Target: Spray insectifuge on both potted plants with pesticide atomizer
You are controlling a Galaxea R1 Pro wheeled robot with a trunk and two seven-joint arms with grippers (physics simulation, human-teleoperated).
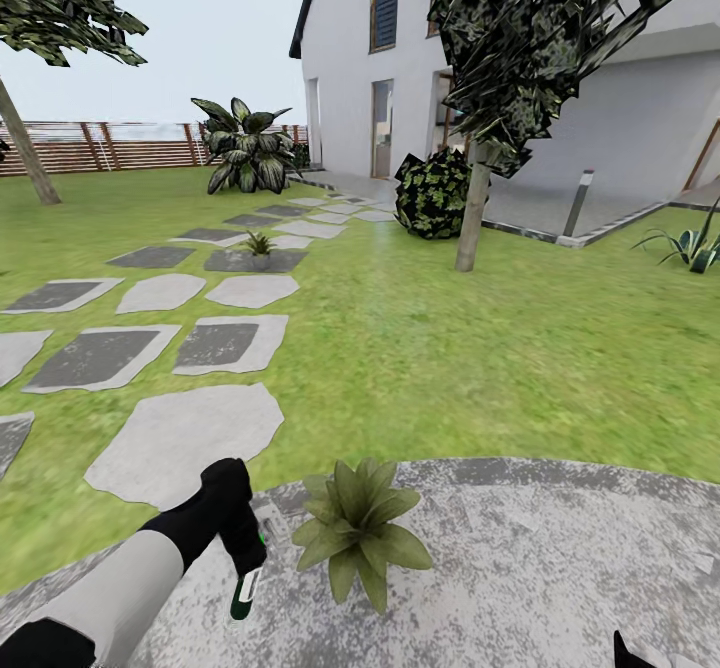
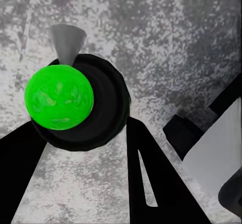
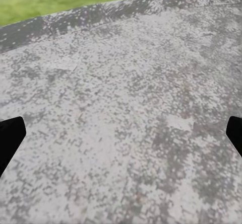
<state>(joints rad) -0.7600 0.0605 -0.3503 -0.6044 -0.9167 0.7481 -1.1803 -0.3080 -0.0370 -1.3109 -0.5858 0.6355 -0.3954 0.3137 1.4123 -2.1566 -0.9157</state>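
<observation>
My left gripper [image 1: 243, 546] is shut on the pesticide atomizer [image 1: 246, 590], a dark bottle with a green mark that hangs low over the round grey patio [image 1: 560, 558]. The left wrist view has the atomizer [image 2: 75, 103] end-on, with its green spot and pale grey spray head, between black fingers [image 2: 151, 178]. One potted plant [image 1: 356, 534] stands on the patio just right of the bottle. The other potted plant [image 1: 259, 246] sits far ahead among the stepping slabs. My right gripper [image 3: 121, 138] is open above bare patio; its tip [image 1: 625, 653] shows at the lower right.
Grey stepping slabs [image 1: 190, 433] run ahead on the left across the lawn. A thin tree trunk [image 1: 470, 218], a dark round bush [image 1: 432, 193] and a grey post [image 1: 578, 203] stand before the white house. A broad-leaved bush [image 1: 245, 148] and the brown fence [image 1: 100, 145] lie far back.
</observation>
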